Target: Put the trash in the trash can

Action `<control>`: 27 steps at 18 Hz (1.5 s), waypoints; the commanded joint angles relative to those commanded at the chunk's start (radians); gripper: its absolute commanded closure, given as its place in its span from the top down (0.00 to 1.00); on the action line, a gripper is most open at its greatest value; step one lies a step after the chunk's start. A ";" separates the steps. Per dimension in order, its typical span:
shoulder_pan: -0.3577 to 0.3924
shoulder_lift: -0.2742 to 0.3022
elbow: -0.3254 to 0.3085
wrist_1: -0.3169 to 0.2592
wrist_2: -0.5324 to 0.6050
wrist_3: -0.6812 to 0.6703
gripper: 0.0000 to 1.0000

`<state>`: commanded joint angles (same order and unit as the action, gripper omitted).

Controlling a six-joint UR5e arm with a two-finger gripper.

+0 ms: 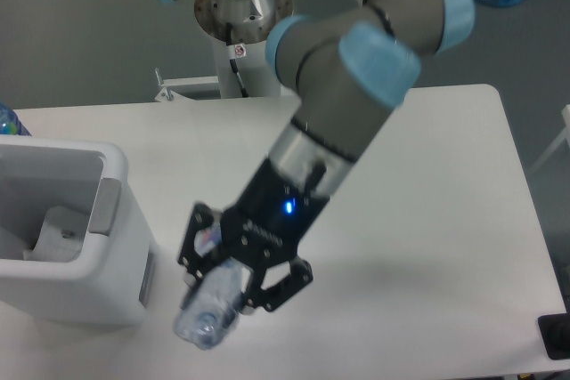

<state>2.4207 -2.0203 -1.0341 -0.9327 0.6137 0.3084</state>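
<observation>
While the black jaws clamp from both sides on the crushed clear bottle, the gripper holds it in the air above the white table, tilted so that the bottle's lower end points down and toward the camera. A small blue light glows on the gripper body. Behind it the grey wrist with light blue caps slants up to the right toward the arm, whose base stands past the table's far edge. Left of the gripper, close but apart from the bottle, sits the white trash can with its grey side panel. Inside it lies a pale crumpled piece; I cannot tell its markings.
</observation>
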 joint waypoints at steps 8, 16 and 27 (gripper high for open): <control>-0.135 0.015 -0.053 0.026 -0.127 0.014 0.15; -0.193 0.060 -0.184 0.064 -0.126 0.024 0.23; -0.206 0.092 -0.293 0.066 -0.078 0.097 1.00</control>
<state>2.2150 -1.9282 -1.3269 -0.8667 0.5354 0.4049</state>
